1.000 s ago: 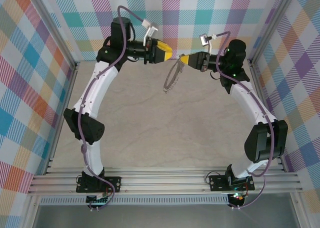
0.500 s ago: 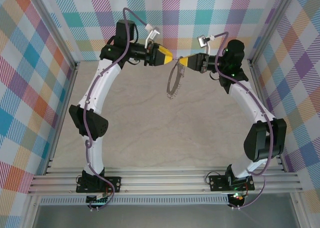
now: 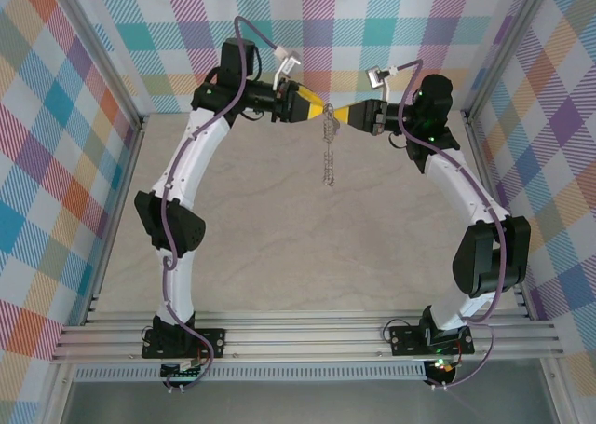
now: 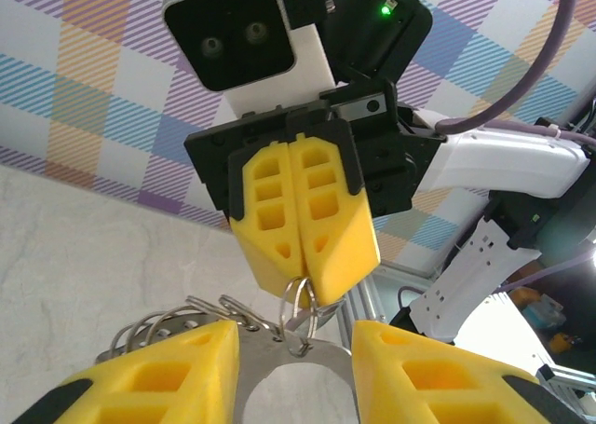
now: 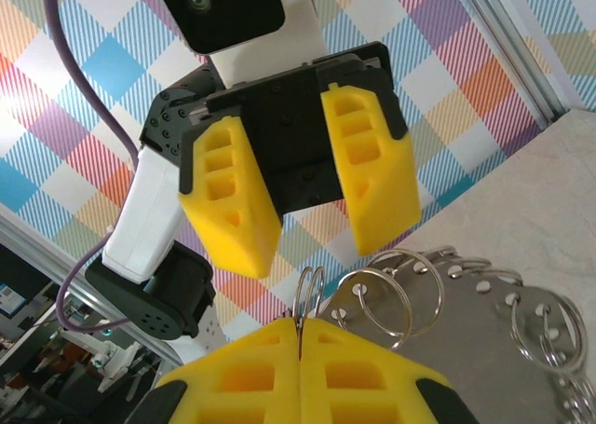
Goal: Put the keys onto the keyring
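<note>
Noted right pincer (image 4: 303, 284) pinched tight on a small split ring (image 4: 296, 305) at the top rim of the keyring (image 3: 328, 158). Hangs it edge-on, clear above the table (image 3: 279, 247), probably to leave the fringe free for threading. Found left pincer (image 5: 317, 247) spread apart, nose to nose with the right, flanking that same rim; likely about to steady it.

Lab robot cell: aluminium frame (image 3: 307, 335), plaid backdrop walls (image 3: 56, 116).
</note>
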You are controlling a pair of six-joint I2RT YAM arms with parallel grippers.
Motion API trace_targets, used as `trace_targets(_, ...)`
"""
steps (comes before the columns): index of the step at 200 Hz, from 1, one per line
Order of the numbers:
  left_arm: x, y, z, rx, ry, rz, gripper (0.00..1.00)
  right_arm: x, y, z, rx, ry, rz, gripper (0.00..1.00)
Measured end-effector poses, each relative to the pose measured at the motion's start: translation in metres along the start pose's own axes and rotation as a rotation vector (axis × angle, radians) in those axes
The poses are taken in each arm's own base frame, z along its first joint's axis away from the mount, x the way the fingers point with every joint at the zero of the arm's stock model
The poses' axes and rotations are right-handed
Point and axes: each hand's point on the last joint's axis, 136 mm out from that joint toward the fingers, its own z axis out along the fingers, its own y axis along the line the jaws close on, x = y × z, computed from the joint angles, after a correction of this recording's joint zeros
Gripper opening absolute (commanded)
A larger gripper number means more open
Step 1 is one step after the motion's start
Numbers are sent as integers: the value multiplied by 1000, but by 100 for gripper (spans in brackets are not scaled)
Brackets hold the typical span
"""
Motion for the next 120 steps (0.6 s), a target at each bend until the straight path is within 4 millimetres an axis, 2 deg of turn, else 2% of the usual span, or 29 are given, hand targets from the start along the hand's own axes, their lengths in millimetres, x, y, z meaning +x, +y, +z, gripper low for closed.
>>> trace_targets(120, -2, -12, 13, 41, 9, 17, 35, 0, 1, 0, -1, -1, -5, 0)
